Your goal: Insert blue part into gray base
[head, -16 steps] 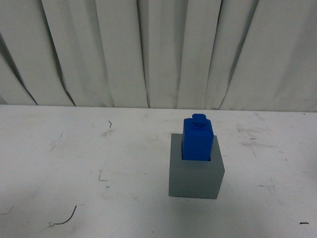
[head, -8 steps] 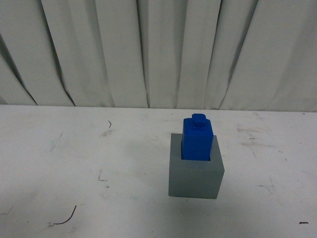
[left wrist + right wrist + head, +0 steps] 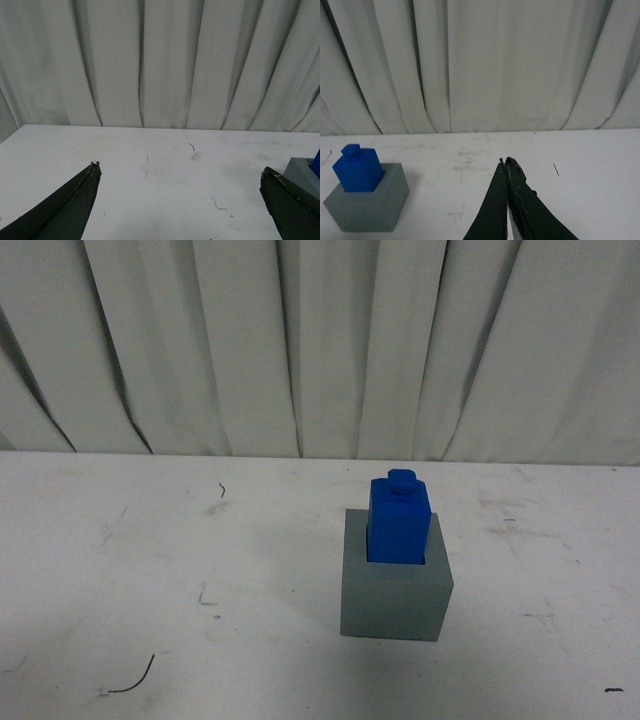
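The blue part (image 3: 399, 519) stands upright in the recess of the gray base (image 3: 394, 592), its stud on top, right of the table's middle in the front view. Neither arm shows in that view. In the left wrist view my left gripper (image 3: 180, 167) is open with nothing between its fingers (image 3: 75, 200), and a corner of the gray base (image 3: 302, 172) shows beside one finger. In the right wrist view my right gripper (image 3: 505, 162) is shut on nothing, well apart from the blue part (image 3: 358, 171) seated in the gray base (image 3: 367, 205).
A white table (image 3: 150, 570) with scuff marks and short dark threads (image 3: 133, 682) carries the two blocks. A pleated white curtain (image 3: 320, 340) hangs along its far edge.
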You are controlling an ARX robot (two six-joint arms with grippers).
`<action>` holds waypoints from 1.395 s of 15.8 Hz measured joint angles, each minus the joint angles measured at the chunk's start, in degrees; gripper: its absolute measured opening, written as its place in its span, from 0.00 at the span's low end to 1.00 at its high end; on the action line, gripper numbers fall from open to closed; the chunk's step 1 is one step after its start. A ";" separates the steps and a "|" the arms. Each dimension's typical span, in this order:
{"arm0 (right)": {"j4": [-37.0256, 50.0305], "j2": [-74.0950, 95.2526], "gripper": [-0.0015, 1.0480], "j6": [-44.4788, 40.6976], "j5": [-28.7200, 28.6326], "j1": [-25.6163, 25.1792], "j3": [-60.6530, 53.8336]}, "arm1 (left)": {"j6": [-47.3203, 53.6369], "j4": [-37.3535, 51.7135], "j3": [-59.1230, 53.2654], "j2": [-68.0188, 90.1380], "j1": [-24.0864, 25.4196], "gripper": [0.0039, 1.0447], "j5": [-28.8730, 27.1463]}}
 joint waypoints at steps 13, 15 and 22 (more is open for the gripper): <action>-10.86 -11.41 0.10 0.02 0.00 0.00 -0.90 | 0.00 0.00 0.00 0.00 0.00 0.94 0.00; -10.86 -11.43 0.31 0.02 -0.02 0.00 -0.90 | 0.00 0.00 0.00 0.00 0.00 0.94 0.00; -10.86 -11.43 0.94 0.11 -0.02 0.00 -0.90 | 0.00 0.00 0.00 0.00 0.00 0.94 0.00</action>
